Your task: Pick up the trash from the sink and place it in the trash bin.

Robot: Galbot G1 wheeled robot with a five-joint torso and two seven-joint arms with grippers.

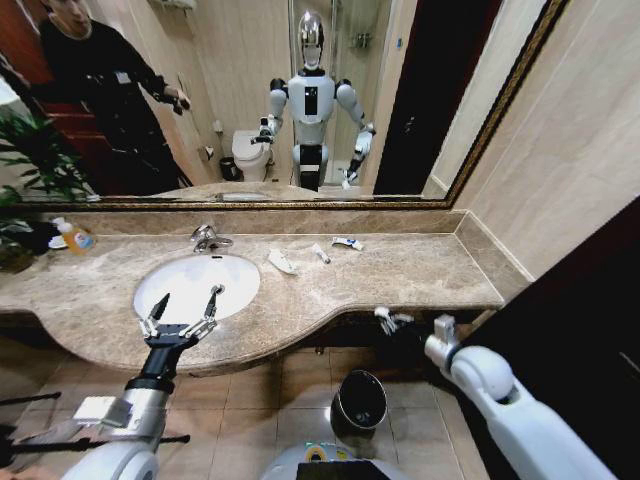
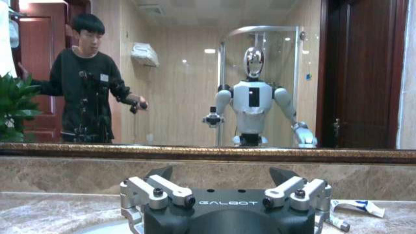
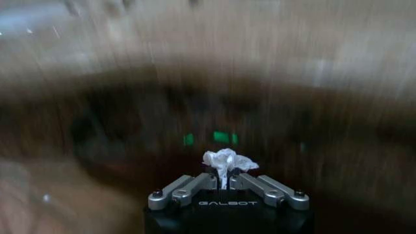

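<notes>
The head view looks from high up, forward and down, on the counter (image 1: pixel 420 270) across the middle of the frame, with the sink (image 1: pixel 196 285) left of centre and the mirror (image 1: pixel 250 100) filling the upper part. The left wrist view sits low and close behind the left gripper (image 2: pixel 221 183), facing level into the same mirror (image 2: pixel 195 73). The right wrist view looks past the right gripper (image 3: pixel 226 179) at a dark, blurred place very near.
</notes>
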